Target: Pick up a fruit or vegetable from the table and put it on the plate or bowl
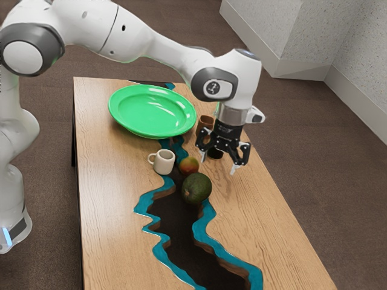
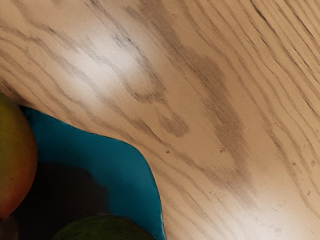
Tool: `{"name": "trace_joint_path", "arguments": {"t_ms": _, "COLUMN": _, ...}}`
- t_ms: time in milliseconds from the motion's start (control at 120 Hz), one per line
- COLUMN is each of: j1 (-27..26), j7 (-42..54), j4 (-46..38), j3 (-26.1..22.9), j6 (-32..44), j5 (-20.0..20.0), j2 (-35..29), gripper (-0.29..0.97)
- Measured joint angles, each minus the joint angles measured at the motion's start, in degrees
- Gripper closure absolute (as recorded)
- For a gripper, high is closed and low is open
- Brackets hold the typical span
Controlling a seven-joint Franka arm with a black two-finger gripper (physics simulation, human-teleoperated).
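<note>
While the tool hangs nearby, the small fruit shows red-yellow skin.

Bare bench lies open at the exterior view's right of the pincer; a mug, reddish fruit, green fruit and brown cup crowd its other side.

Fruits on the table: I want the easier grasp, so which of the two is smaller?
The red-yellow fruit next to the white mug; the dark green fruit beside it is clearly bigger.
</note>
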Motion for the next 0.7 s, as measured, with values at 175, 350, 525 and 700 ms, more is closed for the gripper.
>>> {"name": "trace_joint_path", "arguments": {"t_ms": 175, "j1": 0.01, "j7": -0.74, "j4": -0.72, "j3": -0.31, "j6": 0.95, "j5": 0.07, "j2": 1.1, "gripper": 0.0}}
{"name": "trace_joint_path", "arguments": {"t_ms": 350, "j1": -0.33, "j7": 0.65, "j4": -2.33, "j3": -0.85, "j6": 1.36, "j5": 0.62, "j2": 1.17, "gripper": 0.0}}
{"name": "trace_joint_path", "arguments": {"t_ms": 525, "j1": 0.91, "j7": 4.0, "j4": -2.74, "j3": -0.77, "j6": 1.57, "j5": 2.94, "j2": 1.15, "gripper": 0.0}}
{"name": "trace_joint_path", "arguments": {"t_ms": 700, "j1": -0.15, "j7": 8.22, "j4": -2.84, "j3": -1.47, "j6": 2.09, "j5": 5.28, "j2": 1.15, "gripper": 0.0}}
